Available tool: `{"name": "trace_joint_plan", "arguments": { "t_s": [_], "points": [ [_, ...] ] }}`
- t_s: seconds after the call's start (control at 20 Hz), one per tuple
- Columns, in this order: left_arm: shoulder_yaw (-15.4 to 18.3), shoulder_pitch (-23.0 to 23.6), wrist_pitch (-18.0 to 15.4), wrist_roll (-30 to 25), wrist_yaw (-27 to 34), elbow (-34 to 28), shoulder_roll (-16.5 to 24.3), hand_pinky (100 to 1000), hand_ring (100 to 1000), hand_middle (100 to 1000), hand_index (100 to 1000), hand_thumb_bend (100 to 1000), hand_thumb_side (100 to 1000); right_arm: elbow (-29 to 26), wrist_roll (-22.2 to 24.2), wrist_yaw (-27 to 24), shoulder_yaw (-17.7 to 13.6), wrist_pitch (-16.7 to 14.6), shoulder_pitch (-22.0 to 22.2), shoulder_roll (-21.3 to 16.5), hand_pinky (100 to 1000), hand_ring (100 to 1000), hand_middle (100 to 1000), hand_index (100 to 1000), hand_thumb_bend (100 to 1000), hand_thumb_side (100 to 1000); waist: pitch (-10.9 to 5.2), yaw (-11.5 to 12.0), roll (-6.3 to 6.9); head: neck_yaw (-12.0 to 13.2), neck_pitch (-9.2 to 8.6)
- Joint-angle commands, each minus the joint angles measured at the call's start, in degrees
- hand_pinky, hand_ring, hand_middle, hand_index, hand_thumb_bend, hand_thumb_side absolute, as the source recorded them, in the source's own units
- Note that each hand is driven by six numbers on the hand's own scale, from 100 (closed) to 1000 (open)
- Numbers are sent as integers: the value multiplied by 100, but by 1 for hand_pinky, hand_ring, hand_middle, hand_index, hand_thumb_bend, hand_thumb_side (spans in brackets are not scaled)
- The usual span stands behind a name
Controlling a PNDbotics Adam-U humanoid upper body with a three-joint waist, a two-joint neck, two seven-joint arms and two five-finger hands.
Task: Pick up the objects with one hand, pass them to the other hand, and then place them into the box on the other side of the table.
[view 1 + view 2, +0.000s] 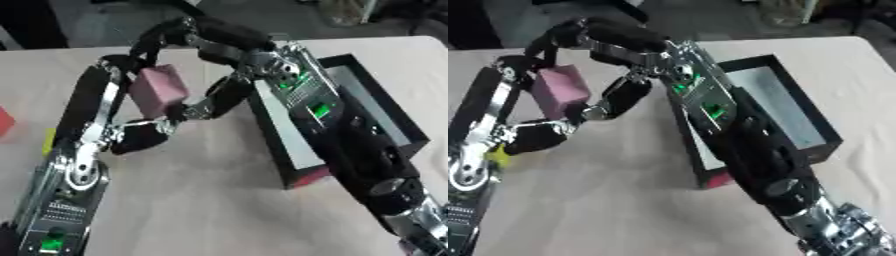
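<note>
Both hands meet mid-table on the soft pink rectangular block (157, 89): my left hand (118, 107) grips it, my right hand (223, 65) curls round. Handover underway; the black open-topped box (820, 125) by the right edge waits.

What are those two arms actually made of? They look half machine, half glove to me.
Both are black shells over bare silver metal links. The left hand has slim silver finger struts with padded black tips. The right hand looks the same. Each forearm is a silver open frame showing circuit parts and small green lights, with round silver joints. No sleeves.
</note>
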Motion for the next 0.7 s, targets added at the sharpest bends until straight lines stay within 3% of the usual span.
{"name": "trace_joint_plan", "arguments": {
  "t_s": [0.05,0.7],
  "points": [
    [-21,-164,-75,15,73,-213,-32,639,430,343,576,319,100,54,63,-9,96,5,-35,-4,835,882,695,839,392,100,-43,-3,-6,-5,-13],
    [-23,-181,-98,8,161,-229,-47,639,430,341,575,317,100,40,-32,-58,111,23,-41,-3,832,877,688,830,392,100,-53,-30,-11,-7,-14]
  ]
}}
